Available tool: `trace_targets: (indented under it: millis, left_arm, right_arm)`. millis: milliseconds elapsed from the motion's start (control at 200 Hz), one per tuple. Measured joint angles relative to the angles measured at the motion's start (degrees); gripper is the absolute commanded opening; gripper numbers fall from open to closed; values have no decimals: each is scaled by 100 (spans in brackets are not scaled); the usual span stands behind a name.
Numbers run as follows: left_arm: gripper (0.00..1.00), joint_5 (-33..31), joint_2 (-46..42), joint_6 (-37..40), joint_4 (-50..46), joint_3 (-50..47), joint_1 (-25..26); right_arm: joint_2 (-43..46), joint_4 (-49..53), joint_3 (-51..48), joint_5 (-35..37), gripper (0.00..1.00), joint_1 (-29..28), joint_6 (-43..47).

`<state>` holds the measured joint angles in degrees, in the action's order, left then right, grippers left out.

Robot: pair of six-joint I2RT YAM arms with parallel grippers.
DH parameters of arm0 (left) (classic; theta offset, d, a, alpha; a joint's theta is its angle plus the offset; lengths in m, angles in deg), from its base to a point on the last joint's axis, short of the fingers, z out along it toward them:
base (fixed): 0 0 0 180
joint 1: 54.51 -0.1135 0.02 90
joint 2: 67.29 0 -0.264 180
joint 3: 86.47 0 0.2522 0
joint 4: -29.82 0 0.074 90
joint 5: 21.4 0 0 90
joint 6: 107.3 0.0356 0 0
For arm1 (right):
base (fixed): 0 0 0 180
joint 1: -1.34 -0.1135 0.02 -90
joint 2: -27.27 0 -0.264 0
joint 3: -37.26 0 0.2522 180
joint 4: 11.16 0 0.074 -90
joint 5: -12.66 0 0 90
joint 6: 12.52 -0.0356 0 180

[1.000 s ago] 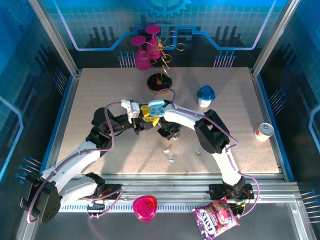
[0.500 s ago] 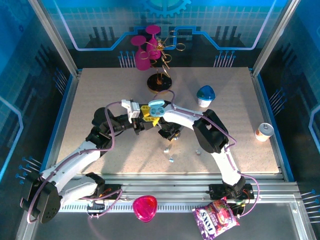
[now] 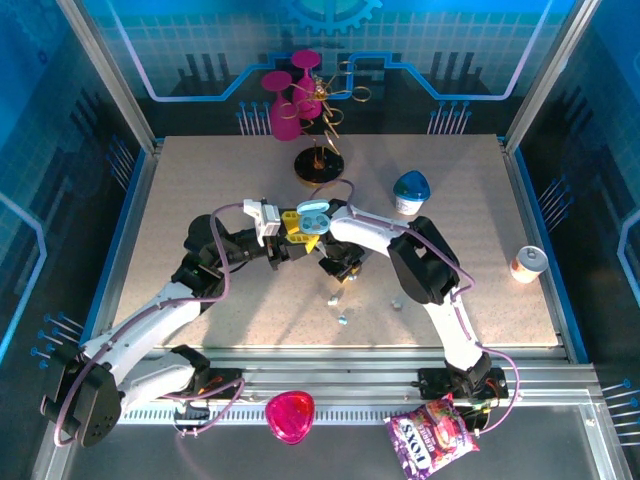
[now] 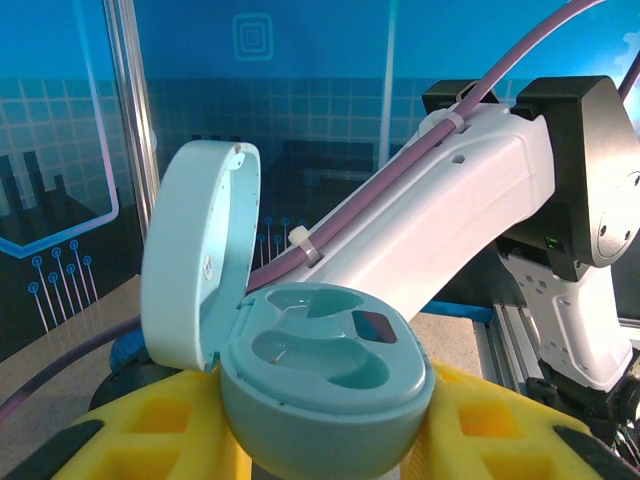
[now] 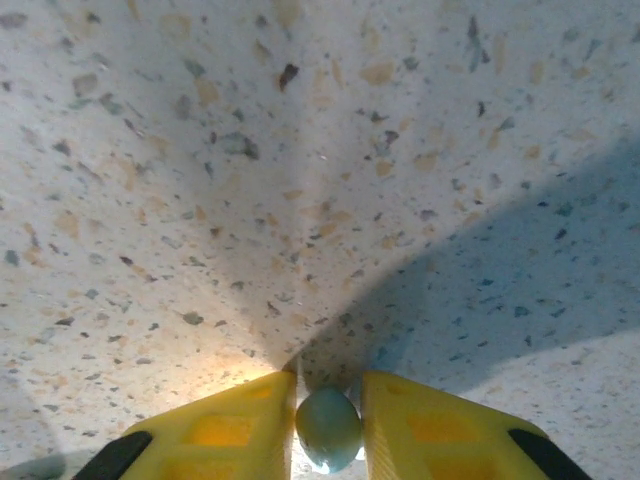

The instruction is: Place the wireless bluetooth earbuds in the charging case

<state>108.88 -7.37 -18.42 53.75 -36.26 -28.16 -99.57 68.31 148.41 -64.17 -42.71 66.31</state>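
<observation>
Right arm (image 4: pixel 440 215) crosses behind the charging case (image 4: pixel 325 385); room above its wells

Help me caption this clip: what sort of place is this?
Likely a robot test cell, not a home: a speckled table fenced by metal posts and blue circuit-print panels, with odd props like a candy bag.
</observation>
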Motion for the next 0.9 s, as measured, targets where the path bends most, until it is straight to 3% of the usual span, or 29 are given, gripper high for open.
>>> trace_targets:
  millis: [415, 740, 896]
  left_arm:
    - [27, -22, 0, -13, -11, 0, 0]
    - [28, -24, -33, -160, 24, 0, 0]
    - [28, -28, -42, -199, 28, 0, -7]
  right_arm:
    - [584, -597, -732, -841, 18, 428, 28]
    - [2435, -1746, -1926, -3198, 15, 1840, -295]
    - [2898, -2197, -2245, -4336, 14, 2387, -494]
